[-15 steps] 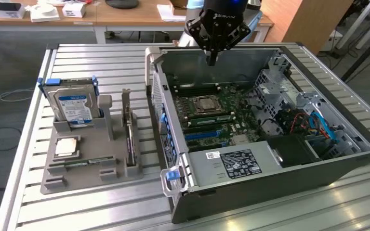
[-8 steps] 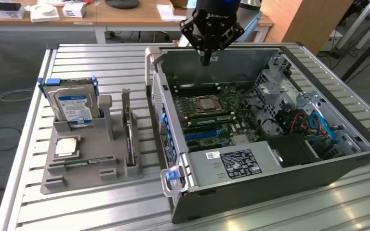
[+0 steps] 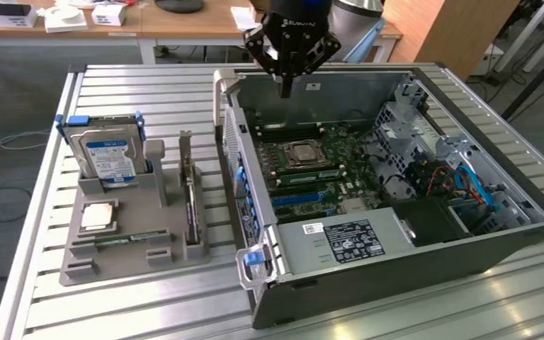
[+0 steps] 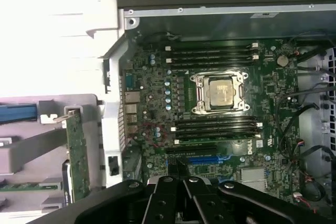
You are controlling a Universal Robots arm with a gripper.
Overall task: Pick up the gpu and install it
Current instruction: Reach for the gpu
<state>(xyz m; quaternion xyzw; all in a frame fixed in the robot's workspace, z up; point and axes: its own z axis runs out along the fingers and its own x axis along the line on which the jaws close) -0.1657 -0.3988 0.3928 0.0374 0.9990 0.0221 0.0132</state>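
Where the holder sat: a grey holder [image 3: 111, 269] lay on the slatted table [image 3: 111, 304] at the exterior view's left, just beside the open case.
Hard drive: the hard drive [image 3: 107, 156] stood upright at the holder's far end, its blue-and-white label towards the camera.
Processor chip: the processor chip [image 3: 97, 216] lay flat on the holder, on the near side of the drive.
RAM stick: the RAM stick [image 3: 121, 241] lay in a low slot close to the chip.
Gpu: the gpu [image 3: 192, 202] stood on edge in the holder's slot on the side nearest the case, untouched and well apart from the gripper.
Case: the case [image 3: 423, 273] lay on its side, open on top.
Gripper: the gripper [image 3: 287, 91] hung above the case's far wall, its fingers pressed fully together with nothing between them.
Motherboard: the motherboard [image 3: 333, 188] was exposed on the case floor.
Power supply: the power supply [image 3: 348, 242] filled the near part of the case, its white label facing up.
Cables: blue cables [image 3: 475, 188] ran at the exterior view's right end of the case.
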